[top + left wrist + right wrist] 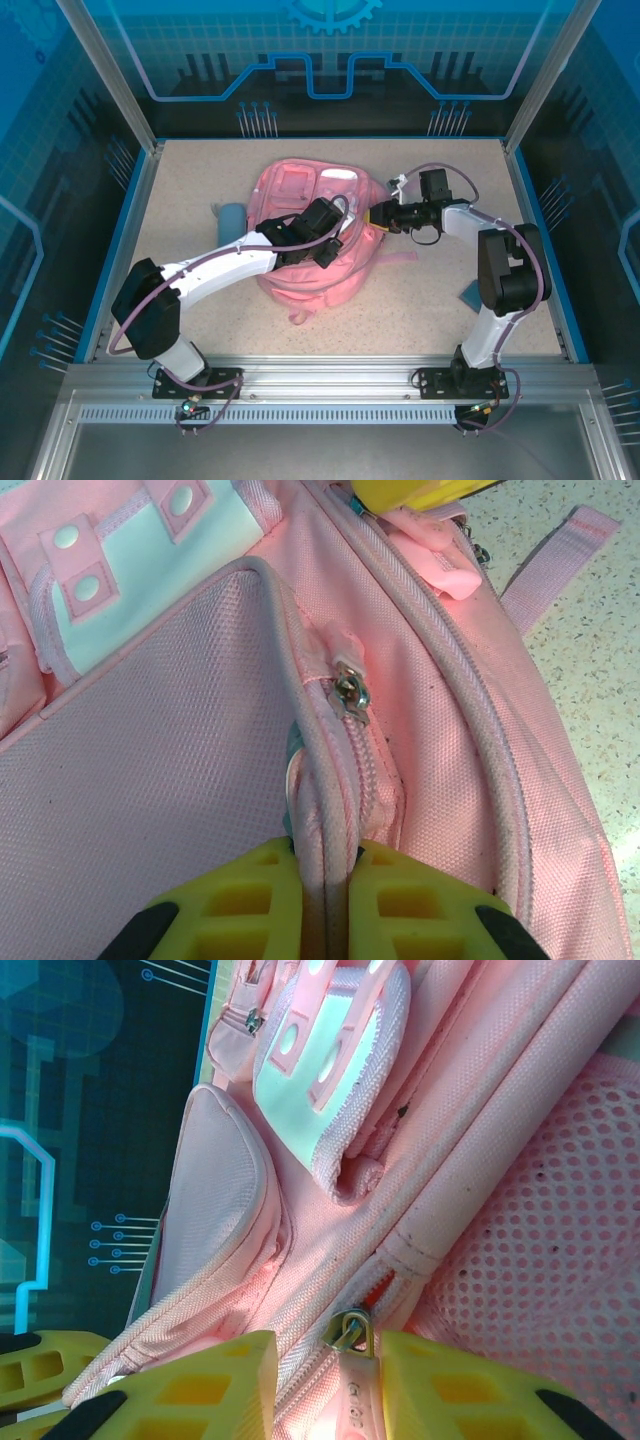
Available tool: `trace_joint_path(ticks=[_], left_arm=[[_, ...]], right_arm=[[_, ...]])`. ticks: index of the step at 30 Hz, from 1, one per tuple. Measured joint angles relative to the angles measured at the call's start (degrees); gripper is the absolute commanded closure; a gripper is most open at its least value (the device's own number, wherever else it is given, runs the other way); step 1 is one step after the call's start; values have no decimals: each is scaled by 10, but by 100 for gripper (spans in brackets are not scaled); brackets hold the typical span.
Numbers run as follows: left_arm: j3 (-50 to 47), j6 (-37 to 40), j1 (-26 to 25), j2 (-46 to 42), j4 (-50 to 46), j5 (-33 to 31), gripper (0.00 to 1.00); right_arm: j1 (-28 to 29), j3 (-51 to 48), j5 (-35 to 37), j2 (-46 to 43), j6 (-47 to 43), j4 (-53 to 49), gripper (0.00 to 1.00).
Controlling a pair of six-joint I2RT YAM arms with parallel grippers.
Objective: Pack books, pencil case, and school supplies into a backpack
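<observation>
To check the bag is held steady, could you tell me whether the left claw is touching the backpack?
Touching. The left wrist view shows the left claw shut on a piped seam of the backpack, both fingers pressing it.

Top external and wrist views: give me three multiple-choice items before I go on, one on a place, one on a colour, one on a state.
1. Where does the pencil case lie?
A. inside the backpack
B. on the table, beside the backpack on the left arm's side
C. on top of the backpack

2. What colour are the left pincer's fingers?
A. yellow
B. red
C. white

3. What state is the left pincer in?
A. wide open
B. shut on the backpack's piped seam
C. shut on nothing

Key: 1 B, the light blue pouch lies on the speckled surface next to the pink fabric. 2 A, both pads show yellow. 3 B, the pads press the piping between them.
</observation>
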Motion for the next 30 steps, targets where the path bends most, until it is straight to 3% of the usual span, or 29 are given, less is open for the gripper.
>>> trace_joint_path(ticks=[8,16,22,30], left_arm=[[0,0,0,0,0,0,88],[0,-2,0,0,0,0,89],[0,-7,0,0,0,0,90],[16,-36,0,17,0,0,92]], right_arm=[[2,1,11,0,-23,-27,78],[12,17,39,0,-51,-61,99],[27,22,98,-21,-77,-105,100],[95,-36,186,-147,-104,-143,100]])
